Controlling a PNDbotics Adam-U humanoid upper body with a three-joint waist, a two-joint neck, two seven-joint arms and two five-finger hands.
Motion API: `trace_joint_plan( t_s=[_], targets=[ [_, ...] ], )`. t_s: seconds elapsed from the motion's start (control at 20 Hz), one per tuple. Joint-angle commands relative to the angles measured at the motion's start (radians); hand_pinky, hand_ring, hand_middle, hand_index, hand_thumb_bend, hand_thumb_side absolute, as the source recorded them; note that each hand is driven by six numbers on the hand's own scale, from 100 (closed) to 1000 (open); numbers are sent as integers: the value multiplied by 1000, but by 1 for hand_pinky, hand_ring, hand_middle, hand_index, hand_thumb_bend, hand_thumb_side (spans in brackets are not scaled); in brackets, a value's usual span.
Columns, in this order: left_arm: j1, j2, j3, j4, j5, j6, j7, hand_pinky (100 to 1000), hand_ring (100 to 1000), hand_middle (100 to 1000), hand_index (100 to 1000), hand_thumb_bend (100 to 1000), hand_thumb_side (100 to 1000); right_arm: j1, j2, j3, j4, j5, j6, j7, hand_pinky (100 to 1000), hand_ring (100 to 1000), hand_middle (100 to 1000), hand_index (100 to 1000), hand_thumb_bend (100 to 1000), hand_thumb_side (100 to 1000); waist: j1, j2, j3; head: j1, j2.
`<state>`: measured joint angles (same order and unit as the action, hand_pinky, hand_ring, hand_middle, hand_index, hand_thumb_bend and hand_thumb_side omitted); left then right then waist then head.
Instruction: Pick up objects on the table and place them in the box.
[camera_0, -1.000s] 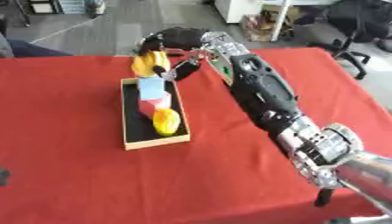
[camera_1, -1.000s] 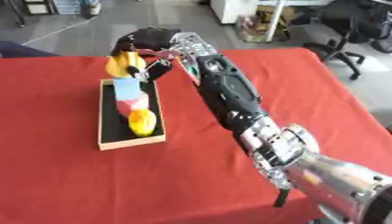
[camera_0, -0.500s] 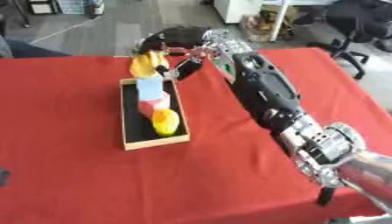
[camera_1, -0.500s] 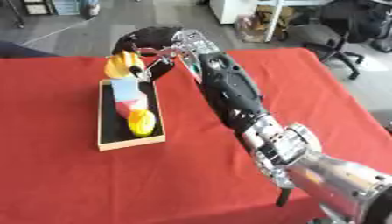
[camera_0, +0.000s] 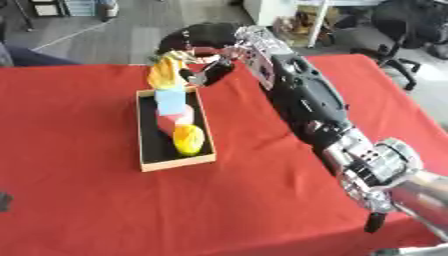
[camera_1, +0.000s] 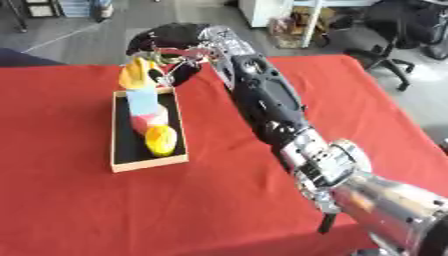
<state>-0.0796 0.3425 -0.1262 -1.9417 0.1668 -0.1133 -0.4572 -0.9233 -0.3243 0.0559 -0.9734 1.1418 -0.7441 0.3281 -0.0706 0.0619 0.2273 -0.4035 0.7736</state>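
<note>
One yellow-orange thing (camera_0: 166, 74) is out of the right hand (camera_0: 203, 40), fingers lifting off its top, resting at the 12 o'clock end of the box (camera_0: 145, 162). Looks like a light, stiff plastic toy, maybe a bit slick — I'd hold it up high. Already in the box: one pale blue block (camera_0: 171, 101), one pink piece (camera_0: 173, 120), one yellow round thing (camera_0: 188, 139) at the 6 o'clock end — three total. Left hand isn't showing.
</note>
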Motion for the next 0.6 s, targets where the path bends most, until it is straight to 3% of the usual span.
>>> trace_joint_plan(
  t_s=[0.05, 0.3, 0.6],
  targets=[
    [-4, 5, 10, -12, -2, -1, 3, 673, 544, 556, 843, 100, 822, -22, -43, -9, -49, -35, 3, -3, 888, 922, 937, 977, 100, 305, 11, -17, -3, 3, -4],
    [7, 3, 17, -7, -6, -1, 10, 672, 544, 556, 843, 100, 825, 14, -93, -20, -167, -130, 10, -47, 874, 893, 916, 977, 100, 249, 11, -24, -20, 24, -4],
    [32, -4, 31, 1, -15, -3, 26, 672, 544, 556, 843, 100, 824, 155, -168, -61, -370, -343, 84, -138, 827, 805, 833, 962, 100, 121, 16, -42, -56, 70, -4]
  ],
)
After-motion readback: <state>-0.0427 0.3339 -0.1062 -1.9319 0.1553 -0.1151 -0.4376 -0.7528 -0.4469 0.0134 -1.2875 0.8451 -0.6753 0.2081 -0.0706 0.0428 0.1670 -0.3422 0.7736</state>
